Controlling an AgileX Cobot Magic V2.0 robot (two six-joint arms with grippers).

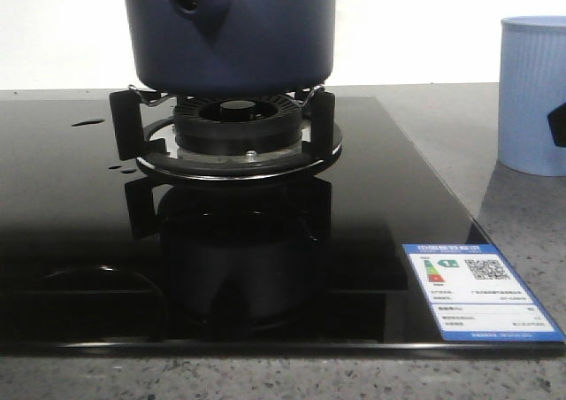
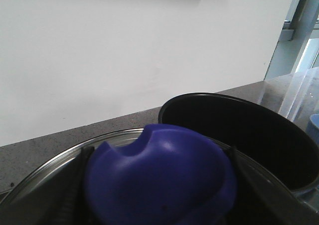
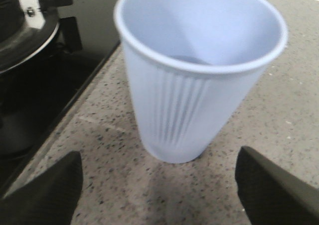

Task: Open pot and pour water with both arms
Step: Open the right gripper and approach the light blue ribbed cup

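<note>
The dark navy pot [image 1: 230, 28] stands on the gas burner [image 1: 234, 121], its top cut off by the frame. In the left wrist view the pot [image 2: 239, 130] is open, with a dark inside. My left gripper [image 2: 159, 185] is shut on the blue knob [image 2: 159, 170] of the glass lid [image 2: 45, 165], held beside the pot's rim. The pale blue ribbed cup [image 1: 533, 95] stands on the counter to the right of the hob. My right gripper [image 3: 159, 185] is open, its fingers [image 3: 50, 190] wide apart just short of the cup [image 3: 194, 80] and not touching it.
The black glass hob [image 1: 71, 205] has a blue and white energy label [image 1: 478, 291] at its front right corner. Grey speckled counter [image 3: 279, 115] surrounds it. A white wall [image 2: 124, 46] stands behind. A clear plastic container [image 2: 299, 90] stands beyond the pot.
</note>
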